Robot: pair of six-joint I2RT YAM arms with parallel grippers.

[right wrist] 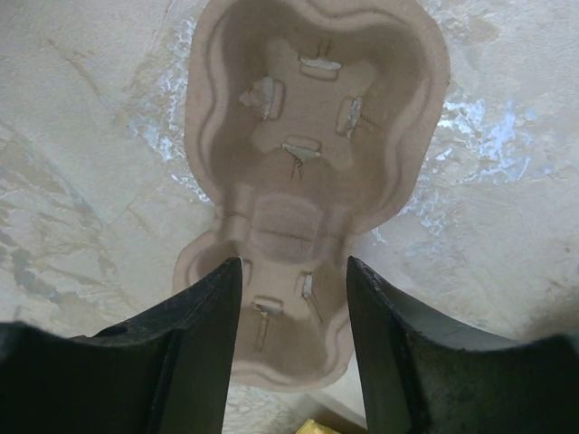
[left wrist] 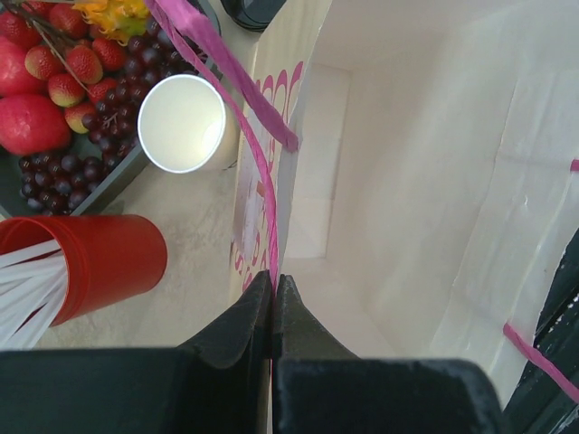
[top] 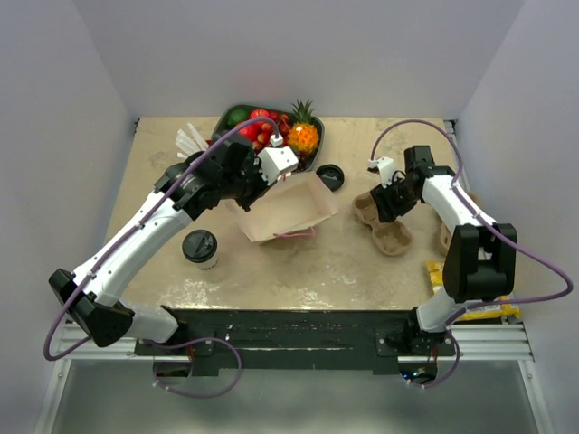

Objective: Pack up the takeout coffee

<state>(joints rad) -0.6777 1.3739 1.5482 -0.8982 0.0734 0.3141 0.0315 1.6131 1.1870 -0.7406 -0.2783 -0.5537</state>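
- takeout coffee (top: pixel 200 248): upright on the table (top: pixel 344 262), near-left, black lid on. Beside the left arm, well apart from both end effectors, and outside the bag.
- right end effector (right wrist: pixel 294 268): jaws partly open, hanging over the middle of the cardboard cup carrier (right wrist: pixel 308 136). Fingers (right wrist: pixel 213 316) straddle the middle; can't tell if they touch it. Carrier lies flat, pockets empty.
- paper bag (top: pixel 291 210): mid-table, standing open, mouth facing up, nothing visible inside.
- left end effector (left wrist: pixel 274 278): pinched closed on the bag's rim, right at the pink handle (left wrist: pixel 226 81).
- loose black lid (top: pixel 330 175): just past the bag.
- far left: red cup (left wrist: pixel 109 262) with white straws, lidless white cup (left wrist: pixel 182 123), both beside the fruit tray (left wrist: pixel 113 179).
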